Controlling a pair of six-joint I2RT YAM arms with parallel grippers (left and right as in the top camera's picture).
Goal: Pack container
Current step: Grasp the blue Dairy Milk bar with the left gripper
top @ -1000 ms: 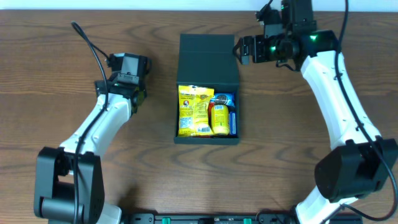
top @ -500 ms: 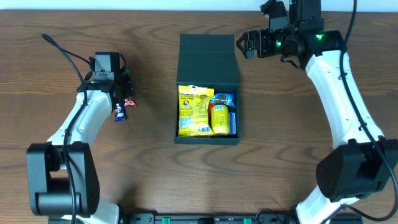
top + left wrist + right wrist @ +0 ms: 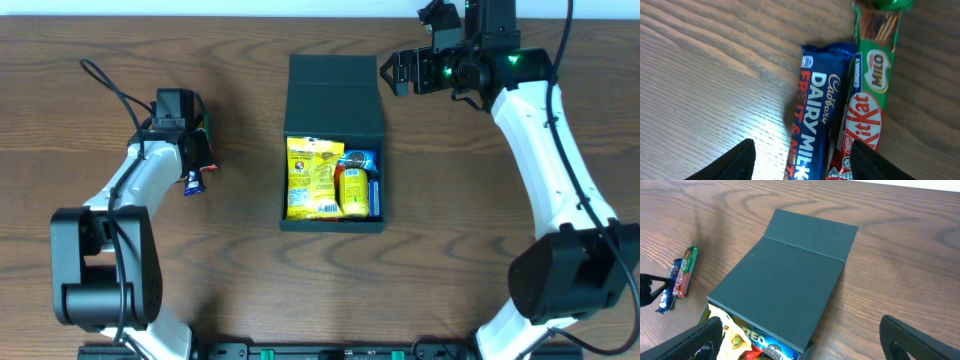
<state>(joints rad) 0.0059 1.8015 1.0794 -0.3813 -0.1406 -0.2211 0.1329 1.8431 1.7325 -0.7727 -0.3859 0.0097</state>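
A brown wood-grain bench [image 3: 450, 250] is seen from above, with a robot arm at each side. Toward the left edge, the left fingers [image 3: 742, 160] are spread apart and grasp nothing. They hang low over two chocolate bars lying side by side and touching: a blue foil Cadbury Dairy Milk bar and a red and green KitKat Milo bar [image 3: 880, 65]. The tips straddle the ends of the blue and red bars, apparently lining up to pick one; whether they touch the bench cannot be told. In the middle of the bench, well apart from the bars, sits the dark teal-black rectangular cardboard container [image 3: 333, 225]. Its hinged flap lid [image 3: 335, 95] of the same colour is thrown back toward the far edge, probably so that more snacks can go in. Inside lie a yellow crinkled snack packet [image 3: 313, 178], a blue Oreo packet [image 3: 358, 160] and a small yellow and red item too small to name; the tray looks nearly full. Beside the lid's far right corner, the right fingers [image 3: 700, 337] are wide apart and empty, aimed at the container, seemingly parked clear of the packing.
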